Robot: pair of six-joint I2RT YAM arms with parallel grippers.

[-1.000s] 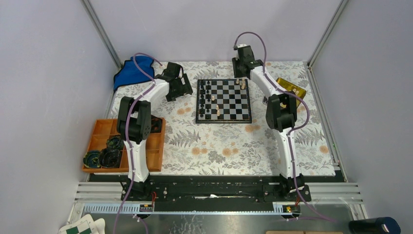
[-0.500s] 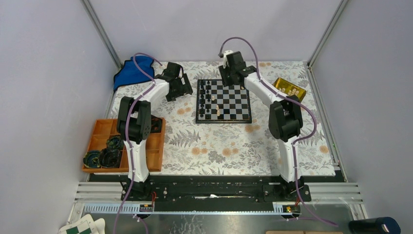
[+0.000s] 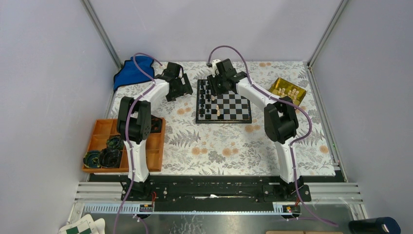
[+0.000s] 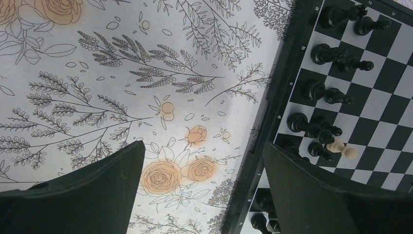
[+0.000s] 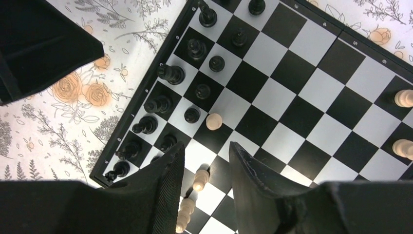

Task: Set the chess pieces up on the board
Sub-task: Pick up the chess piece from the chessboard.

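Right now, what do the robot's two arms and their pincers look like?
Both the left arm and the right arm have white curved links between bulky black joints, and a thin purple cable runs along each. The left pincer and the right pincer have two broad, matt black fingers tapering to blunt tips. I see no markings.

Pale pieces [image 5: 199,179] and board [image 5: 286,100] partly behind right fingers [image 5: 255,185].
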